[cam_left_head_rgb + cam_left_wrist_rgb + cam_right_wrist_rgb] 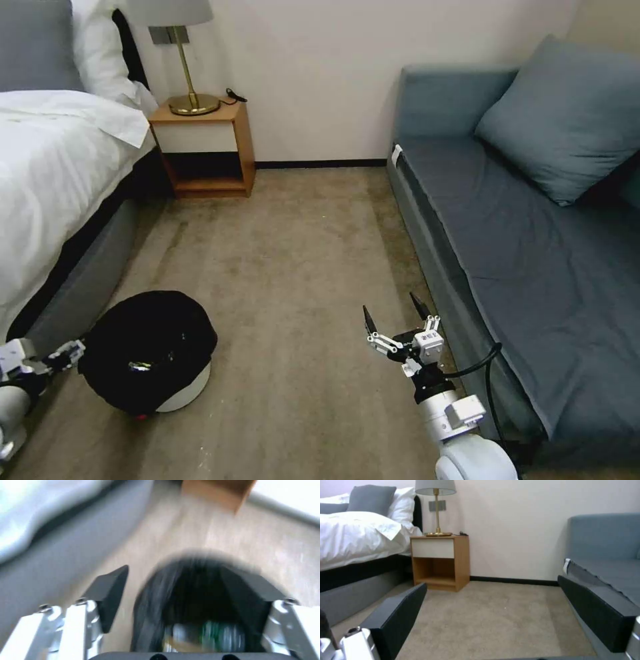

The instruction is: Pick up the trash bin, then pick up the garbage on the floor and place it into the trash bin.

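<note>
The trash bin (148, 347), white with a crinkly black bag over its rim, sits on the carpet at the lower left beside the bed. My left gripper (70, 350) is at its near-left rim. In the left wrist view the left gripper (175, 570) is open: one finger (108, 592) is outside the bag, with the bin's dark opening showing in the gap, and the other is over the bag at the rim. Inside the bin lies garbage with a green label (213, 632), blurred. My right gripper (390, 305) hangs open and empty over the carpet near the sofa, and its fingers (396, 615) frame bare floor.
A bed (53, 173) with white sheets runs along the left, and a wooden nightstand (207, 143) with a brass lamp (187, 67) stands at the back wall. A blue-grey sofa (533, 253) lines the right. Open carpet (293, 267) lies between them.
</note>
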